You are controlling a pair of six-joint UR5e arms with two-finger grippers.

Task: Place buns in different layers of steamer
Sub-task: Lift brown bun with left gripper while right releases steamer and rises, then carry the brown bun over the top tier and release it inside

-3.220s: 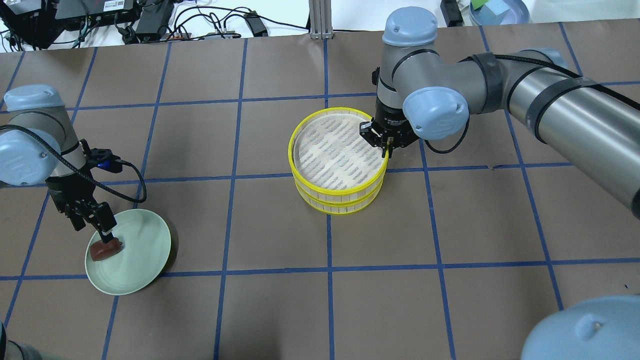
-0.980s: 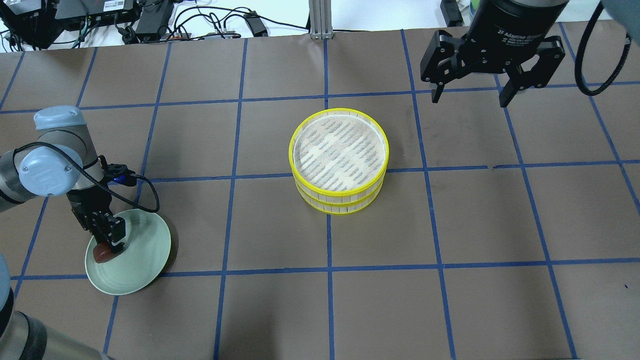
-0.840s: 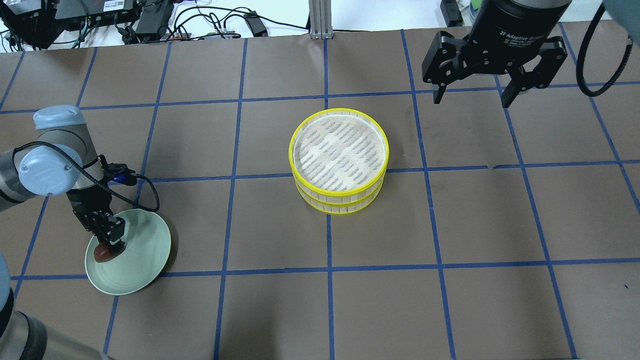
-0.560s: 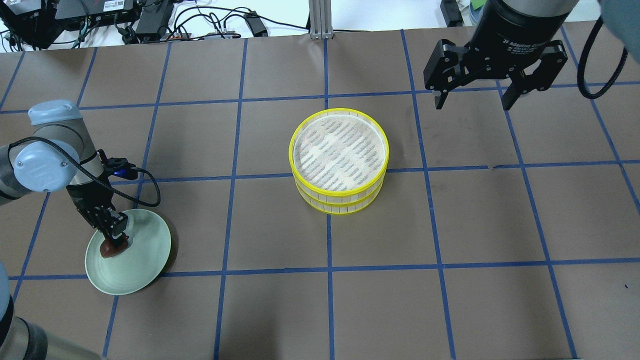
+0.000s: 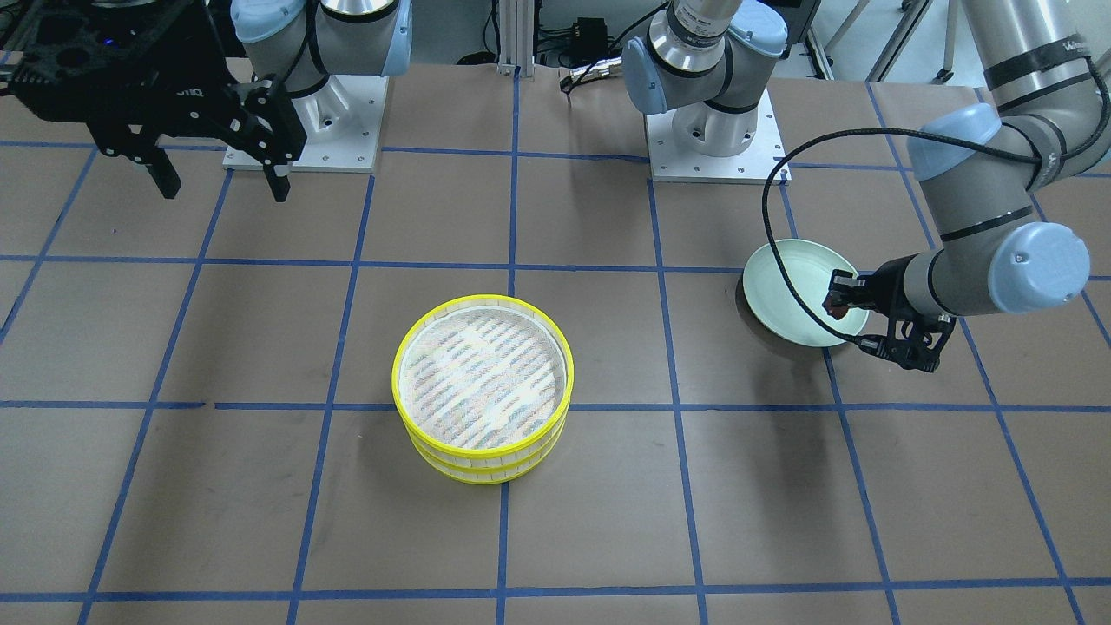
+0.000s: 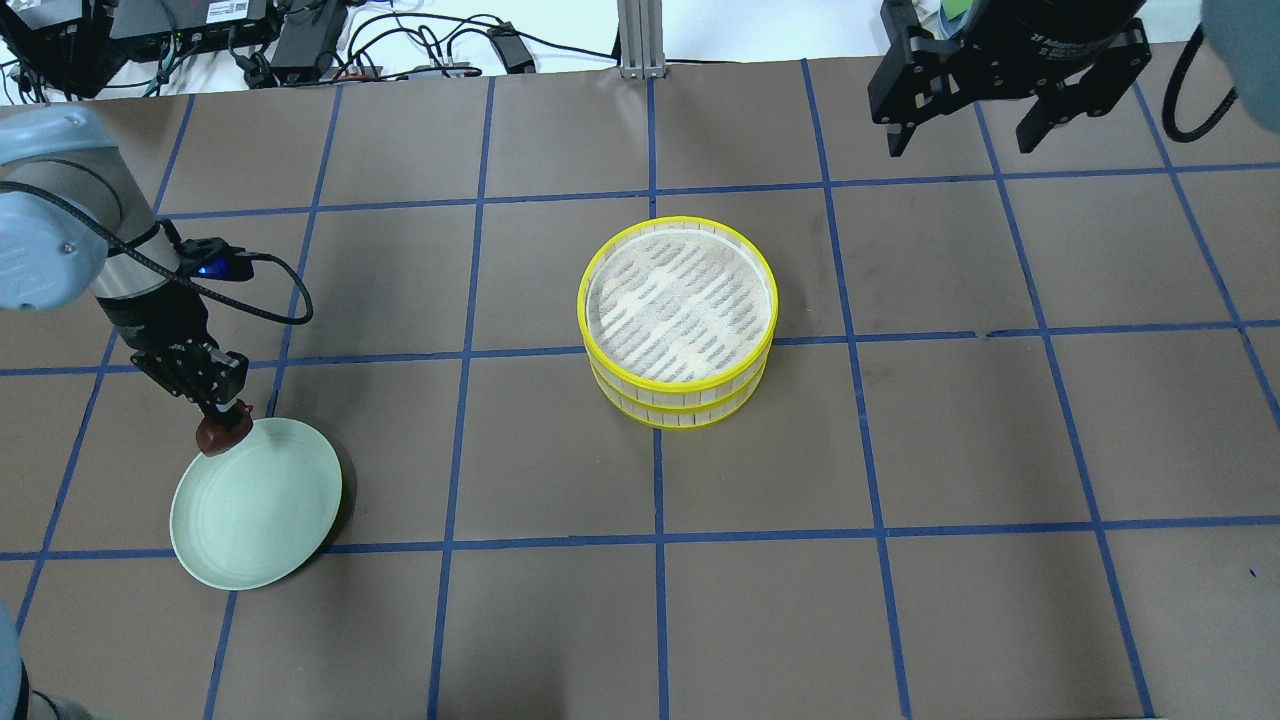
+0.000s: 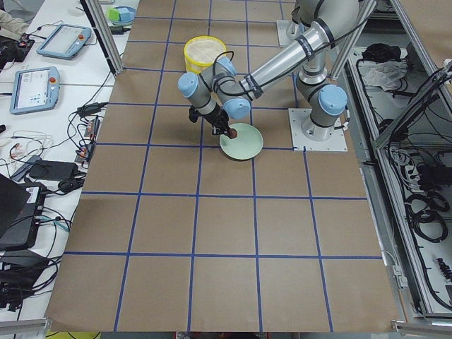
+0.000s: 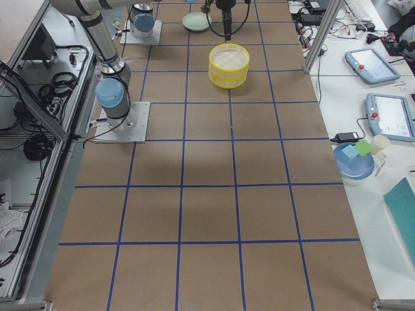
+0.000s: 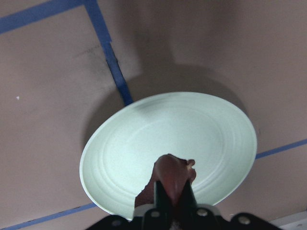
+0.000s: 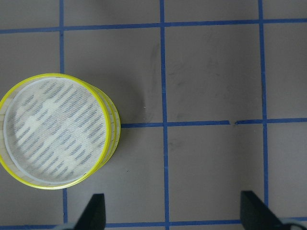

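Robot lab: teach pendants (image 7: 33, 90), cabling (image 7: 426, 212)

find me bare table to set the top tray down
Bare patches: between plate and steamer; right of the steamer, nearer than the open right gripper; the row nearest the robot. Crowded only at the plate's far edge, where the left gripper holds the bun.

Left arm: enters the overhead view at the left edge, elbow joint in the upper left, wrist angled down toward the counter. Left gripper (image 6: 224, 415) sits left of centre, jaws pinched close on a dark bun (image 6: 214, 438). In the left wrist view the bun shows between the fingertips at bottom centre.

Right arm: top right corner of the overhead view, wrist pointing straight down. Right gripper (image 6: 958, 140) jaws spread wide.
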